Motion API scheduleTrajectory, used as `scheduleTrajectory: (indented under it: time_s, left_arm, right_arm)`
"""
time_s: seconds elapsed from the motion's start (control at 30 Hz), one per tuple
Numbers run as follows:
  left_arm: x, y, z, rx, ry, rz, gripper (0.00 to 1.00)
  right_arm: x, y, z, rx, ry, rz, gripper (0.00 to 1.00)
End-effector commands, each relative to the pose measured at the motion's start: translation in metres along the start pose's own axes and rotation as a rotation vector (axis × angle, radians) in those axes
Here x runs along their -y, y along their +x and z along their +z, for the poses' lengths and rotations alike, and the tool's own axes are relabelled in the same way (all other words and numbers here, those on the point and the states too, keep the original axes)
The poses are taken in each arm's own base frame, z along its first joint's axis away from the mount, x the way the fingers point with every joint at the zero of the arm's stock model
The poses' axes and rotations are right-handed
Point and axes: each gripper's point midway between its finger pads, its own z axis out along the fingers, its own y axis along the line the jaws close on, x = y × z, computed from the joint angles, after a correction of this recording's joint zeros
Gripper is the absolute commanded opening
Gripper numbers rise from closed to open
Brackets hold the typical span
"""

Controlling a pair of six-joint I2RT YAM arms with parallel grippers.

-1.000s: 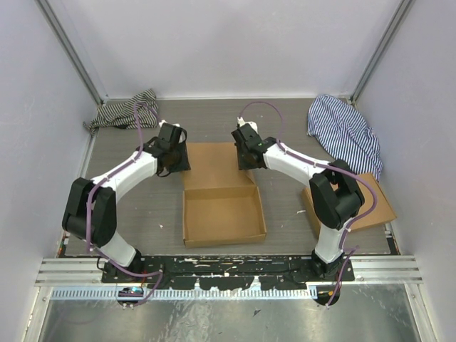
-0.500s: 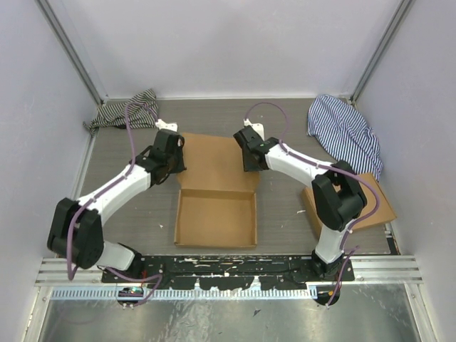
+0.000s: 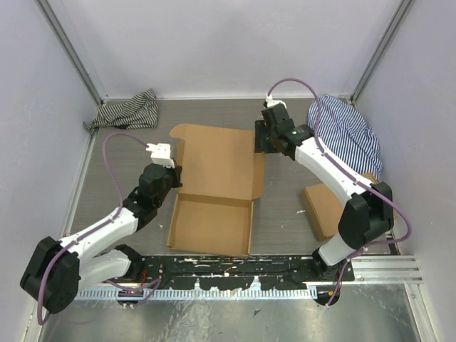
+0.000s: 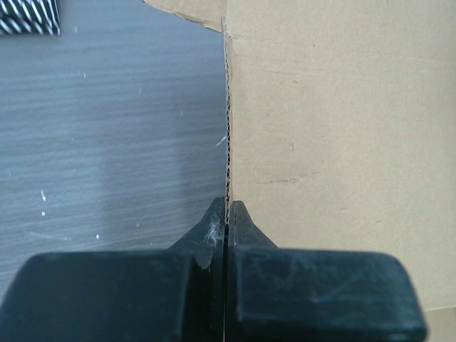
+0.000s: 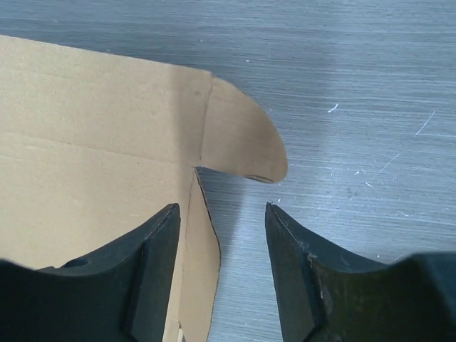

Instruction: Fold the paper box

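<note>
In the middle of the top view, the paper box (image 3: 214, 171) lies open on the table (image 3: 285, 206). Its shallow tray (image 3: 210, 226) sits at lower centre with its walls up, and the lid panel (image 3: 217, 160) stretches from the tray's far wall toward the top of the frame. It is plain, unprinted brown cardboard with a clean score line at the hinge. The right wrist view shows a rounded tab (image 5: 242, 146) at the lid's upper right corner, curving out over the grey tabletop. A narrow side flap (image 5: 205, 242) runs down from that tab.

The left gripper (image 3: 166, 179) sits at the lid's left edge near the hinge. In the left wrist view its fingers (image 4: 246, 228) are pressed together on the thin corrugated edge, pinching the cardboard. The right gripper (image 3: 265, 141) is at the lid's upper right corner, jaws apart, straddling the side flap without clamping it.

The step in hand looks like raising the lid's side flaps before swinging the lid over the tray. To do it well, the left pinch should anchor the sheet rather than drag it, so the tray does not slide. The right fingers need to close on the flap just below the tab, near the score, so the bend follows the crease instead of buckling the panel. Both sides should rise evenly, or the lid may skew and the tabs miss the tray's sides.
</note>
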Motion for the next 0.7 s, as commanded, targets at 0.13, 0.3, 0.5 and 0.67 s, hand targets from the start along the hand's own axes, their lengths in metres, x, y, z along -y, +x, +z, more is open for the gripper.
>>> scheduleTrajectory:
  time_s: [0.13, 0.3, 0.5, 0.67]
  left_arm:
    - [0.008, -0.059, -0.015, 0.259, 0.016, -0.012, 0.00]
    - [0.007, -0.064, -0.022, 0.290, 0.015, -0.020, 0.00]
    - [0.009, -0.064, -0.026, 0.308, 0.026, -0.018, 0.00]
    - [0.014, -0.065, -0.030, 0.328, 0.049, -0.006, 0.00]
  right_arm:
    - [-0.029, -0.016, -0.054, 0.008, -0.283, -0.032, 0.53]
    - [-0.022, -0.007, -0.057, -0.012, -0.258, -0.032, 0.50]
    - [-0.005, -0.008, -0.054, 0.004, -0.166, -0.037, 0.50]
    - [0.000, -0.013, -0.045, 0.010, -0.142, -0.055, 0.50]
